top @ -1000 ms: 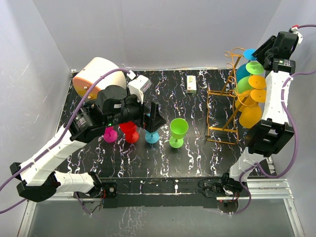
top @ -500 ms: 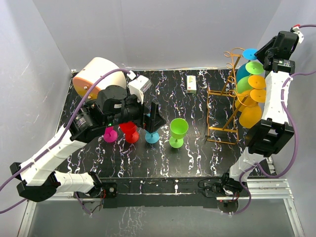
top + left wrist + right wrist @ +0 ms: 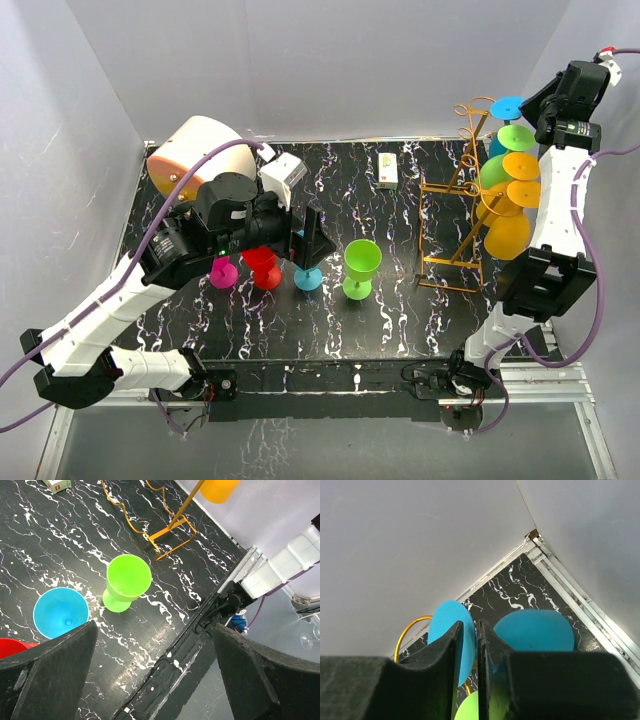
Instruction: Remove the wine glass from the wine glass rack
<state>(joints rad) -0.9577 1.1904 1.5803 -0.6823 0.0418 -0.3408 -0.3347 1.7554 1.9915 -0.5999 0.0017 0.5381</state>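
Left gripper [image 3: 155,624] wide, right gripper [image 3: 479,625] pinching the blue wine glass [image 3: 534,630]

My left fingers hang spread far apart over the table, and from above the green glass [image 3: 360,265] stands at their 4 o'clock. At the table's 3 o'clock is the rack [image 3: 423,228]. At its 1 o'clock top, my right fingers are pressed almost together at the edge of the wine glass's foot, with the stem hidden. I cannot tell whether it hangs on the wire.

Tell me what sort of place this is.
Probably a robot lab test cell, not a home: plain pale walls box in a black marbled table, and bright glasses hang on a wire rack.
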